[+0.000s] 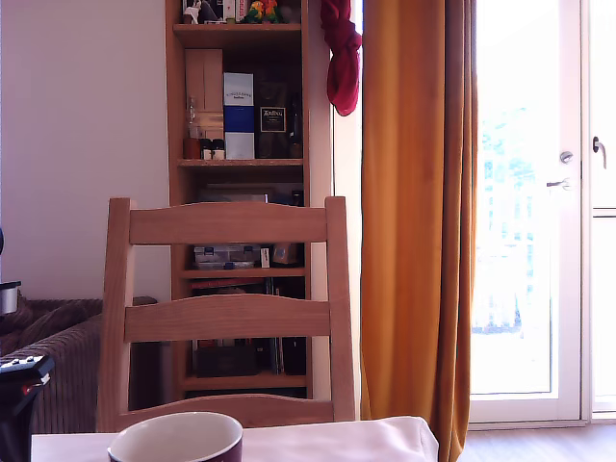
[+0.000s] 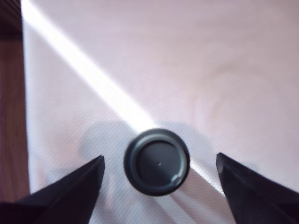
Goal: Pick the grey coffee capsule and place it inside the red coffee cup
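Note:
In the wrist view the grey coffee capsule [image 2: 157, 161] stands on the pale cloth, seen from above as a dark round disc with a raised rim. My gripper [image 2: 160, 167] is open, with one dark fingertip on each side of the capsule and a clear gap to it on both sides. The red coffee cup [image 1: 177, 438] shows in the exterior view at the bottom edge: a maroon outside, a thick off-white rim, its lower part cut off. The capsule is out of sight in the exterior view. A dark piece of the arm [image 1: 19, 390] shows at the exterior view's left.
A white cloth [image 2: 187, 70] covers the table, crossed by a bright stripe of sunlight. The cloth's edge and bare brown wood [image 2: 10, 116] show in the wrist view. A wooden chair [image 1: 227, 318] stands behind the table, with a bookshelf, an orange curtain and a glass door beyond.

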Tool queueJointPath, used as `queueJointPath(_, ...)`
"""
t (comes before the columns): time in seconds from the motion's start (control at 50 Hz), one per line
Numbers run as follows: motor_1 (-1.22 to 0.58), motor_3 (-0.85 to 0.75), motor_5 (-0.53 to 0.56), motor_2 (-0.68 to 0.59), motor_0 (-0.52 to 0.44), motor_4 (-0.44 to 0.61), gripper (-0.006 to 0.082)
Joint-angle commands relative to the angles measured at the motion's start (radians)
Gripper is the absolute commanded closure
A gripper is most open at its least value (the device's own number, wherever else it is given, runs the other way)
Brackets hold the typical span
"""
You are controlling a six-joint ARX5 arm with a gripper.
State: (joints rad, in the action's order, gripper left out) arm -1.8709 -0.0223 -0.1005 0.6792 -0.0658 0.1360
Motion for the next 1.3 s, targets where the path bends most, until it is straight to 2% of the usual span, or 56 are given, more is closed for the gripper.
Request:
queueJointPath(0.0, -0.008, 0.005, 0.005, 0.013, -0.003, -0.002, 0.0144)
queueJointPath(0.06, -0.008, 0.005, 0.005, 0.015, -0.003, -0.001, 0.0245)
queueJointPath(0.14, -0.008, 0.005, 0.005, 0.017, -0.003, 0.005, 0.0429)
queueJointPath(0.2, -0.008, 0.002, 0.005, 0.017, -0.003, 0.006, 0.0495)
queueJointPath(0.54, -0.006, -0.001, 0.005, 0.019, -0.003, 0.029, 0.0516)
queueJointPath(0.88, 0.112, -0.076, -0.005, 0.024, -0.02, 0.163, 0.0516)
queueJointPath(1.04, 0.233, -0.104, -0.047, 0.024, -0.067, 0.219, 0.0516)
queueJointPath(1.28, 0.353, -0.134, -0.129, 0.024, -0.211, 0.231, 0.0516)
